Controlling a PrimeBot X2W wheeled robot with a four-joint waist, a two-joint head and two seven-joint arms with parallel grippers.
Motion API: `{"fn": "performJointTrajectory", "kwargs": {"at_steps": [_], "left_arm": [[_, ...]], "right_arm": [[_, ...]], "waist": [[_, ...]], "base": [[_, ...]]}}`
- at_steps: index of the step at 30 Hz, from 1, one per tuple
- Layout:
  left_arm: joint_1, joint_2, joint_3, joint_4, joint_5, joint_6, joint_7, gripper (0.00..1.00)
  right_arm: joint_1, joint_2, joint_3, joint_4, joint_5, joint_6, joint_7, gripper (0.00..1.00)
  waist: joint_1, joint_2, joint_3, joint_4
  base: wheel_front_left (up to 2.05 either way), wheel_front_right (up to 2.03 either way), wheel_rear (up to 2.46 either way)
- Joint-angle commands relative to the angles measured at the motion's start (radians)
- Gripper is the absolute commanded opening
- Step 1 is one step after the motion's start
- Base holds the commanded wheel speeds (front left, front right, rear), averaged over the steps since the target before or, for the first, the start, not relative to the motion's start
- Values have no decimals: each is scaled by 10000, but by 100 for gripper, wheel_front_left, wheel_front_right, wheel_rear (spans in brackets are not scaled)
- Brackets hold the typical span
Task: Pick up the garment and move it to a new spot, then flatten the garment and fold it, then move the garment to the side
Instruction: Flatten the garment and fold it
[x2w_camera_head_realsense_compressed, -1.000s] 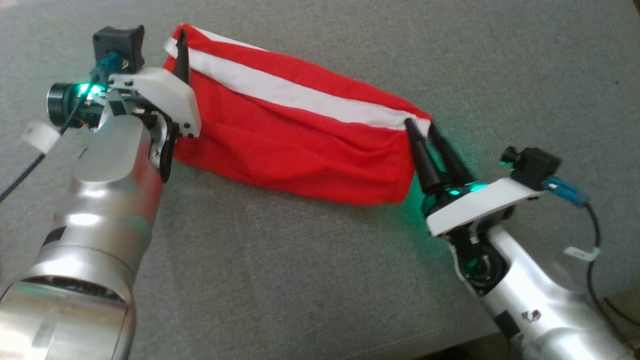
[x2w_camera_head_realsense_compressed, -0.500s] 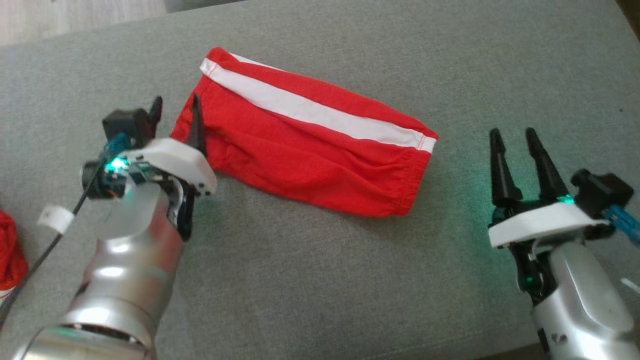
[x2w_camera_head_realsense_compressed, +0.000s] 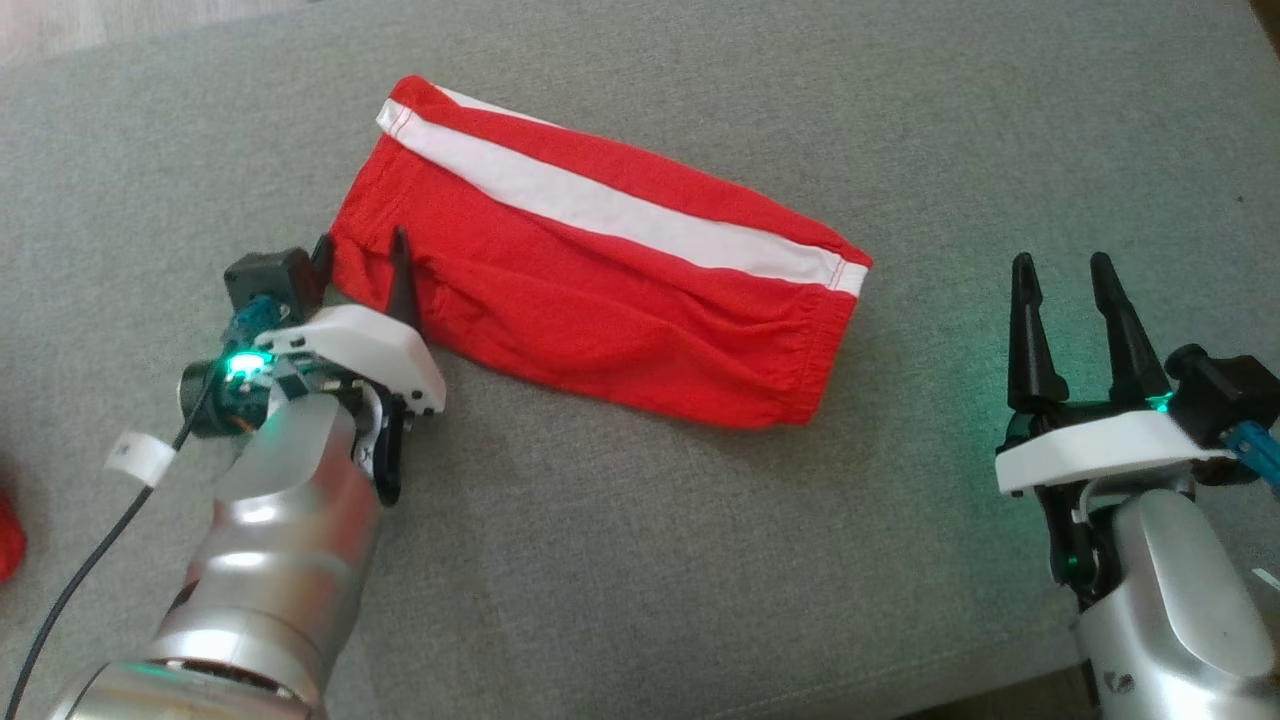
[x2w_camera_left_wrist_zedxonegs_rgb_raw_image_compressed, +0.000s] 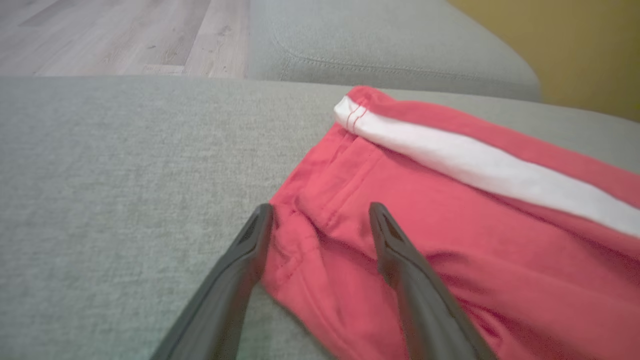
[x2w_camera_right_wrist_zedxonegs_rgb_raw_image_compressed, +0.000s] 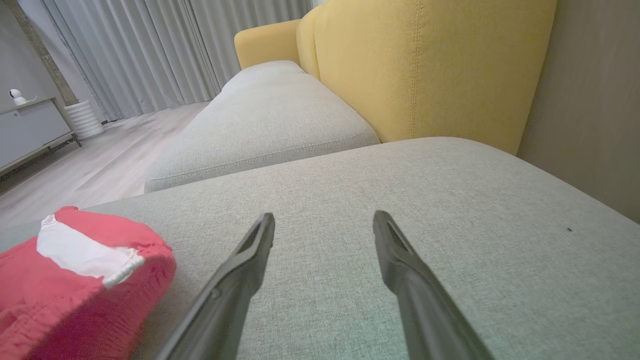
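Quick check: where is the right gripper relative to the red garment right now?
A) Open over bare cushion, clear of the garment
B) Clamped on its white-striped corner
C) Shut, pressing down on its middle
A: the right gripper has its fingers spread over the bare grey cushion, with a gap between it and the striped end of the garment.

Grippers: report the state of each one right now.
Left gripper: open, holding nothing, at the red garment's corner.
Right gripper: open, empty, over the bare sofa cushion, apart from the garment.
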Motion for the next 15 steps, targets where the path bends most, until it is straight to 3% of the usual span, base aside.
{"fn": "performJointTrajectory", "kwargs": {"at_steps": [1, 6, 7, 8, 9, 15], "left_arm": [[-316, 239, 91, -32, 101, 139, 17, 100], [-162, 232, -55, 291, 106, 315, 757, 100], [-116, 226, -74, 327, 73, 263, 980, 72], [-92, 221, -107, 350, 58, 199, 1132, 12], [-86, 217, -142, 362, 62, 173, 1168, 0], [245, 193, -133, 380, -85, 110, 587, 0]], "right_arm": [[6, 55, 164, -276, -95, -7, -66, 100], [60, 101, 139, -233, -105, -7, -66, 100], [65, 112, 142, -216, -98, -7, -66, 100], [65, 125, 145, -199, -95, -7, -66, 100], [55, 138, 156, -184, -93, -7, -66, 100], [210, 183, 175, 34, -188, -7, -66, 100]], "waist": [[-1, 0, -4, -34], [-1, 0, -38, -34], [-1, 0, -50, -23], [-1, 0, -63, -9], [-1, 0, -82, 12], [-1, 0, -694, 300]], "base": [[0, 0, 0], [0, 0, 0], [0, 0, 0], [0, 0, 0], [0, 0, 0], [0, 0, 0]]}}
